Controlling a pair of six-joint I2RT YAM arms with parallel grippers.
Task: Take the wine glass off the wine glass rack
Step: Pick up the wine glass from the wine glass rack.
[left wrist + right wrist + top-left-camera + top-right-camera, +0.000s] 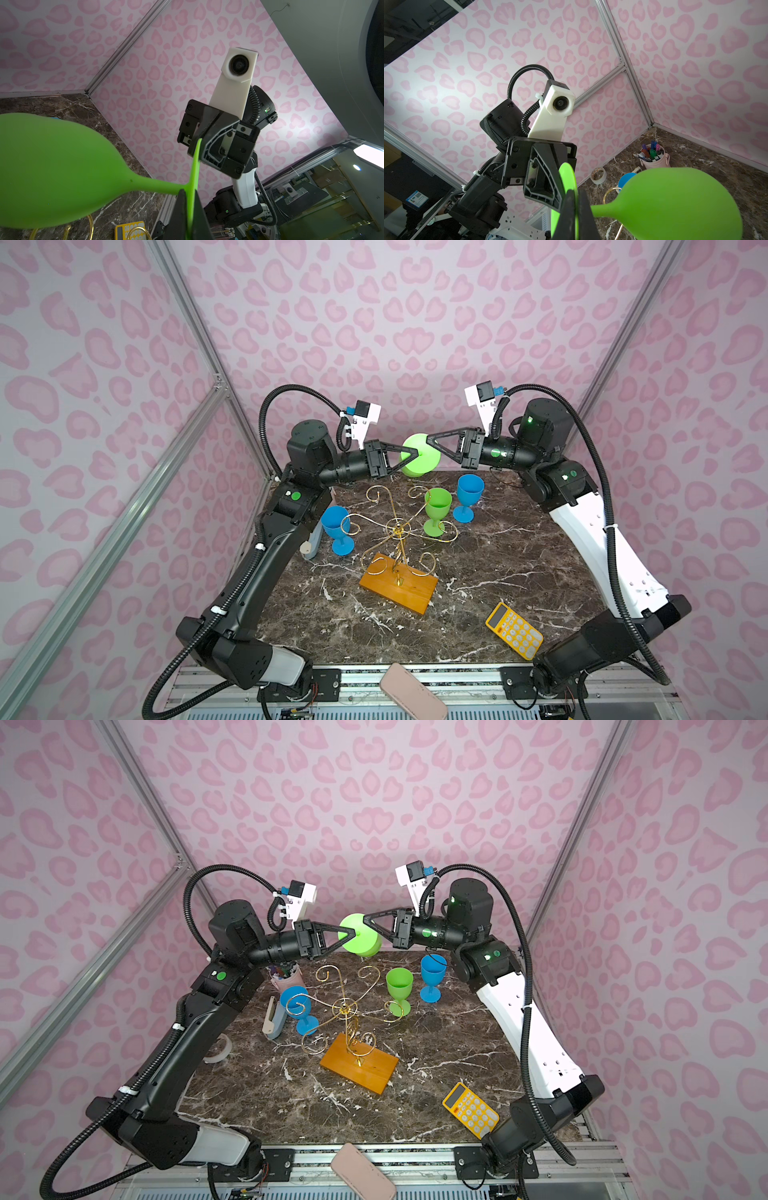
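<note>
Left end effector (417, 452) clamped on foot of lime-green plastic wine glass (424, 464), right end effector (430, 441) likewise, glass sideways midair

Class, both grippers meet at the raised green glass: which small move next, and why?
Probably open the right gripper and withdraw it: the left gripper also clamps the green wine glass by its foot, clear of the wine glass rack.

There are two green wine glasses (422, 464) (437, 499), two blue wine glasses (334, 522) (470, 489), one gold wire wine glass rack (399, 589), one yellow calculator (514, 630), one roll of tape (218, 1048), one pink cup of markers (286, 977) and one flat pink case (411, 691).
</note>
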